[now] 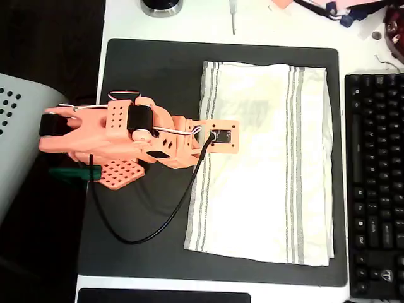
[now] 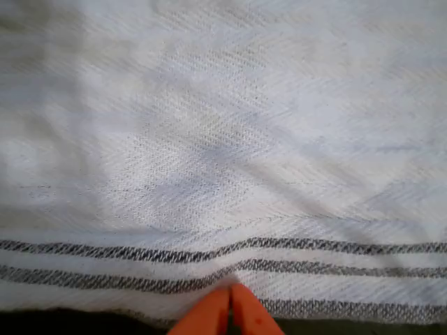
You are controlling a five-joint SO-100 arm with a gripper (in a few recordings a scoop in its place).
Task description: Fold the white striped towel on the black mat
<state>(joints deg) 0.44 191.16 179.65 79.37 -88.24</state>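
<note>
The white striped towel [image 1: 265, 164] lies spread on the black mat [image 1: 151, 69], with grey stripes along its left and right sides. My orange arm reaches in from the left, and its wrist camera plate sits over the towel's left striped edge. In the wrist view my gripper [image 2: 230, 296] is shut, its two orange fingertips [image 2: 246, 314] pressed together on the cloth at the striped hem [image 2: 105, 252]. The stripes pucker slightly toward the tips, and creases run out from there. The mat's dark surface shows just below the hem.
A black keyboard [image 1: 375, 183] stands right of the mat. A black cable [image 1: 158, 227] loops from the arm across the mat's lower left. Small items lie along the white table's far edge [image 1: 252, 19]. A grey chair [image 1: 19, 139] is at the left.
</note>
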